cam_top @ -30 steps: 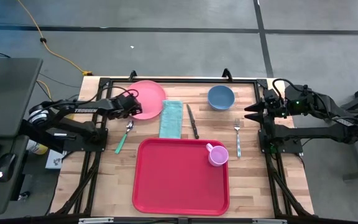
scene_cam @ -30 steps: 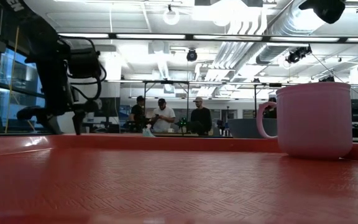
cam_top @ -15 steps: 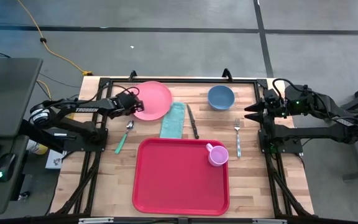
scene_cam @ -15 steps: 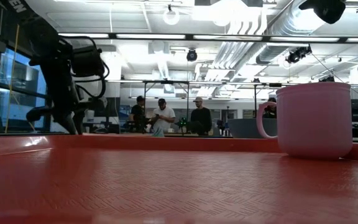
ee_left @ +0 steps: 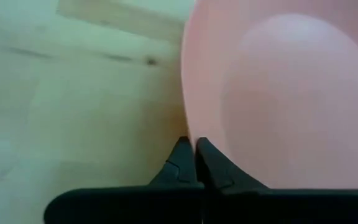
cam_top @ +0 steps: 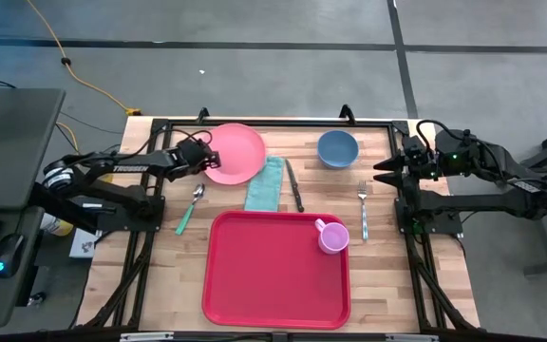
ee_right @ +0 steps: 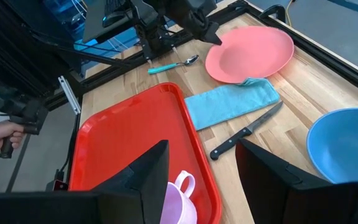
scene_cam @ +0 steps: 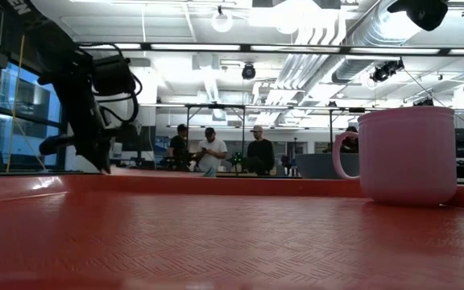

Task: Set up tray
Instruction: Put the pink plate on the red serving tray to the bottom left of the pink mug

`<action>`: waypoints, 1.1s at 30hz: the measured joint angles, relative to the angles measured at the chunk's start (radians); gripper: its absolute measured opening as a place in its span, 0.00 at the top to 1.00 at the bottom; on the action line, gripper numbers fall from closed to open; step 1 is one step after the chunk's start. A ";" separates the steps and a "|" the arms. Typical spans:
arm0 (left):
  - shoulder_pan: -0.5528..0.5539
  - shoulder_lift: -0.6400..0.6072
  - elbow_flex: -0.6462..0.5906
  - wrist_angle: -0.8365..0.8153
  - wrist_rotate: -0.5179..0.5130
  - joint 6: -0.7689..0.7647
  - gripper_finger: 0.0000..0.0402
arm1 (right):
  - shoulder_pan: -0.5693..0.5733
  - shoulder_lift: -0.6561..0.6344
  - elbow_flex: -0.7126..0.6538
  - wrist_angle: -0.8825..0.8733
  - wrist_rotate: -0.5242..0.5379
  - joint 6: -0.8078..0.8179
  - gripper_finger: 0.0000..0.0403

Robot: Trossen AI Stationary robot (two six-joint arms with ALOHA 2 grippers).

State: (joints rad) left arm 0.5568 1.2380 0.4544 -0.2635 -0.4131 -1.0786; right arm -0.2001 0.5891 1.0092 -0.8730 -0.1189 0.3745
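Left gripper just snapped shut on round pink plastic plate rim, beyond big red plastic tray; plate can go there next. Right gripper waits, jaws wide.

— Where's the left arm?

— It reaches in from nine o'clock, stretched toward twelve o'clock of the desk. The left claw is low, its two dark fingers pressed together on the edge of the round pink plastic plate.

— And the right arm?

— Folded back at the three o'clock edge, well apart from the other. The right claw hangs above the desk pointing toward nine o'clock, its fingers spread apart with nothing between them.
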 joint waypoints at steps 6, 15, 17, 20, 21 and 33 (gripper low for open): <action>-0.001 -0.095 -0.001 0.015 -0.063 0.010 0.97 | 0.000 0.000 0.000 0.000 0.000 -0.001 0.59; 0.000 -0.282 -0.002 0.029 -0.122 0.123 0.97 | 0.000 0.000 0.000 0.001 0.006 -0.017 0.59; -0.001 -0.330 -0.002 0.026 -0.122 0.162 0.97 | 0.000 0.000 0.000 0.001 0.007 -0.020 0.59; -0.001 -0.403 -0.002 0.027 -0.125 0.206 0.97 | 0.000 0.000 -0.006 0.009 0.007 -0.020 0.59; -0.001 -0.426 -0.002 0.028 -0.126 0.218 0.97 | 0.000 0.000 -0.008 0.007 0.007 -0.020 0.59; -0.001 -0.614 -0.001 0.106 -0.075 0.280 0.97 | 0.000 0.033 -0.010 0.083 0.015 -0.057 0.59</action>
State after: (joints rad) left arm 0.5560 0.6242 0.4530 -0.1573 -0.4884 -0.7989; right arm -0.2001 0.6222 0.9989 -0.7897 -0.1036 0.3172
